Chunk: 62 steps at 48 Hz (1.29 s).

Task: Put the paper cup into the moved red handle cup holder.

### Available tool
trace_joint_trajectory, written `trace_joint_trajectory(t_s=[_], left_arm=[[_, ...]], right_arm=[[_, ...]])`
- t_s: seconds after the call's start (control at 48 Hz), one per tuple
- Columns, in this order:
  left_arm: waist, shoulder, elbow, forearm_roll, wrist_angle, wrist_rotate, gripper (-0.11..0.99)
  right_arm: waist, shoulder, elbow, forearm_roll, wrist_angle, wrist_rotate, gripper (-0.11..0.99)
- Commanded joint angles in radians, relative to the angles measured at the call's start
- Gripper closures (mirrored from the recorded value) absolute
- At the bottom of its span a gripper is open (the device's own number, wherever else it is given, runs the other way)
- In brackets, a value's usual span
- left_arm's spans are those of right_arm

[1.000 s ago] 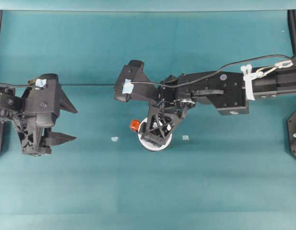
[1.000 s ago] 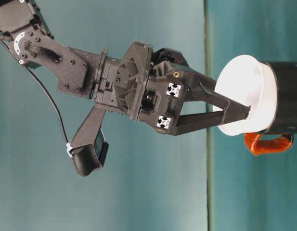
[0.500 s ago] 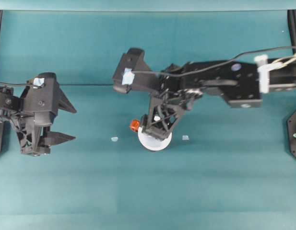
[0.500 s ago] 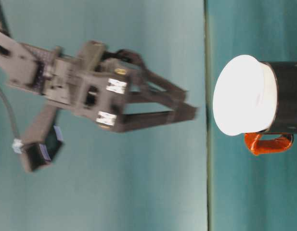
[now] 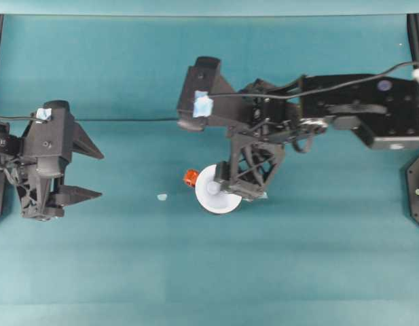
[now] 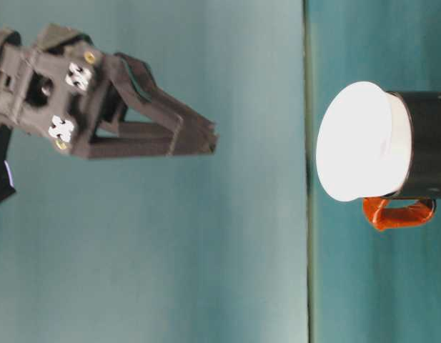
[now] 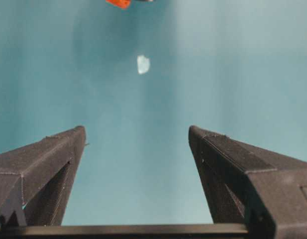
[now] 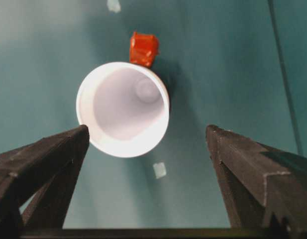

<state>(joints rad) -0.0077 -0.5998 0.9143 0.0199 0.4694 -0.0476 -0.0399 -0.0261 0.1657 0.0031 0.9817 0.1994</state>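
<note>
Paper cup (image 6: 359, 141) seated upright in the black cup holder (image 6: 425, 143), right gripper (image 6: 209, 139) raised above it, fingers apart, empty; left gripper (image 5: 95, 172) far left, fingers apart

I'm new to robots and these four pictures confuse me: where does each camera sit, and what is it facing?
Overhead: above, facing down; both arms, paper cup.
Table-level: low beside the table, turned sideways; right gripper raised off the cup in its red handle cup holder.
Left wrist: on the left arm; its open fingers, bare cloth.
Right wrist: looks down into the cup.
Shared: the orange handle.
</note>
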Motion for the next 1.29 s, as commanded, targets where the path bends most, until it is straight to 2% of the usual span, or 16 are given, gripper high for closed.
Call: trace_joint_trajectory(t_s=[0.0,0.208,0.562,1.27], left_arm=[[-0.002,-0.006,-0.012,0.002,-0.005,0.002,-0.03],[-0.003,-0.006,-0.011,0.002,-0.005,0.0,-0.03],[-0.003,-0.006,-0.014,0.002,-0.005,0.0,-0.03],[-0.003,-0.006,-0.014,0.002,-0.005,-0.003,-0.03]], right_arm=[[0.005,-0.118,0.009,-0.002,-0.009,-0.02,0.15],[0.005,-0.169,0.075,-0.002,-0.064,-0.037,0.15],[0.005,-0.222,0.147,0.008,-0.173,-0.031,0.15],[0.003,-0.218,0.147,0.008,-0.178,-0.028,0.15]])
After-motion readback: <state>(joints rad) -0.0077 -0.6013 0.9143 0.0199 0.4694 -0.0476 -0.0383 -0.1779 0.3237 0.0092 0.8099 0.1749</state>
